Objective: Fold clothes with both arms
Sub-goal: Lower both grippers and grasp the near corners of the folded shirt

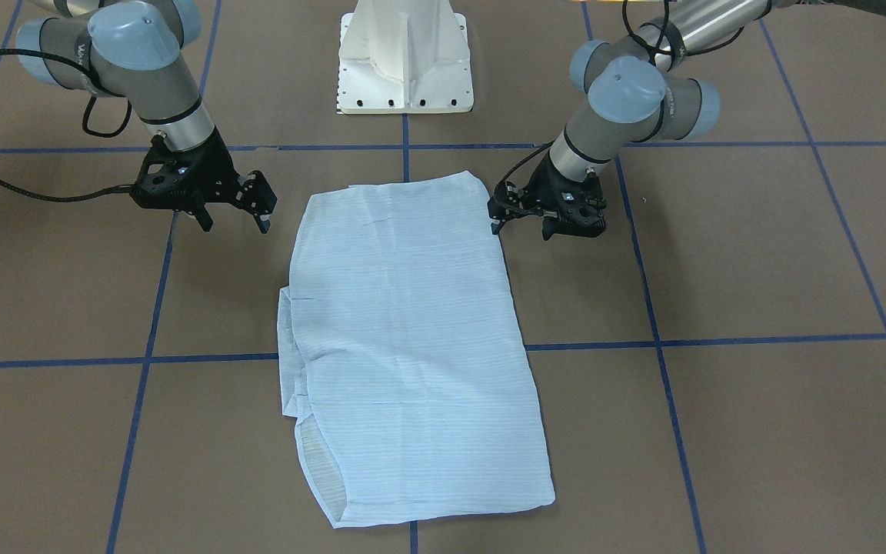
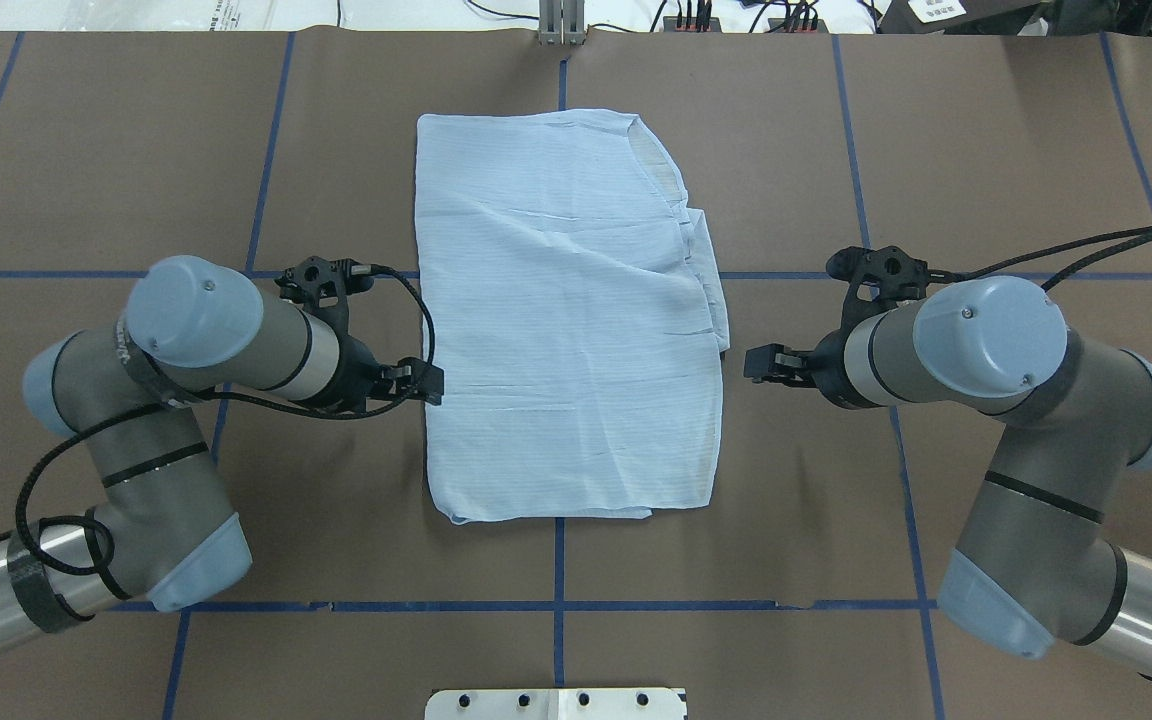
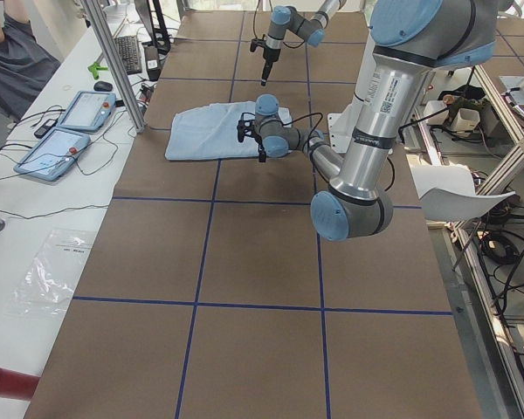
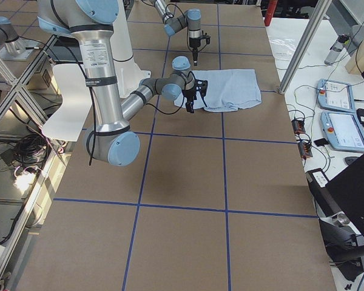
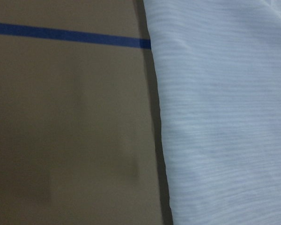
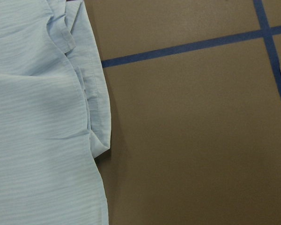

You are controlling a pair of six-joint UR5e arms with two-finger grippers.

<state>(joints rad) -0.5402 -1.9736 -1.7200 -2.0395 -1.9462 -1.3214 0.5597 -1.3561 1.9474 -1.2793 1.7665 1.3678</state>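
The light blue striped shirt (image 1: 412, 338) lies flat on the table, folded into a long rectangle, with a narrow folded edge sticking out on the robot's right side (image 2: 706, 270). My left gripper (image 1: 521, 231) hangs just beside the shirt's left edge, near the end closer to the robot; its jaws stand apart and hold nothing. My right gripper (image 1: 233, 225) hangs a short way off the shirt's right edge, open and empty. The left wrist view shows the shirt's straight edge (image 5: 215, 117), and the right wrist view shows its layered edge (image 6: 47, 117). No fingers show in either wrist view.
The brown table (image 2: 986, 150) carries a grid of blue tape lines (image 2: 556, 606). The white pedestal base (image 1: 404, 58) stands behind the shirt. Off the table's far side are tablets (image 3: 65, 131), cables and a metal post (image 3: 113, 61); a person sits there (image 3: 9, 52).
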